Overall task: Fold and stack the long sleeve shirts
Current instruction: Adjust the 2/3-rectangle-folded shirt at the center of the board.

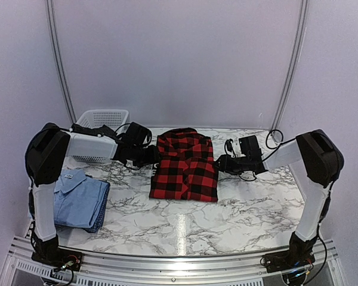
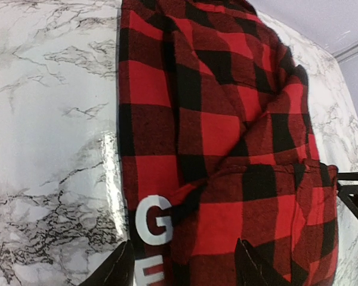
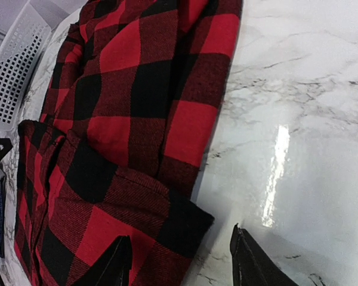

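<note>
Top external shows the light blue shirt (image 1: 80, 199) folded, well left of the red-and-black flannel shirt (image 1: 185, 167). Left wrist shows its white lettering (image 2: 155, 221). My left gripper (image 2: 182, 271) and right gripper (image 3: 179, 262) stand spread, straddling the flannel's opposite edges.

bright, even overhead light, soft shadows. glare streaks on the marble table (image 1: 182, 229); wrist views slightly soft at bottom edge.

Checked shirt (image 1: 185, 167) folded centre, blue shirt (image 1: 80, 199) folded left
</note>
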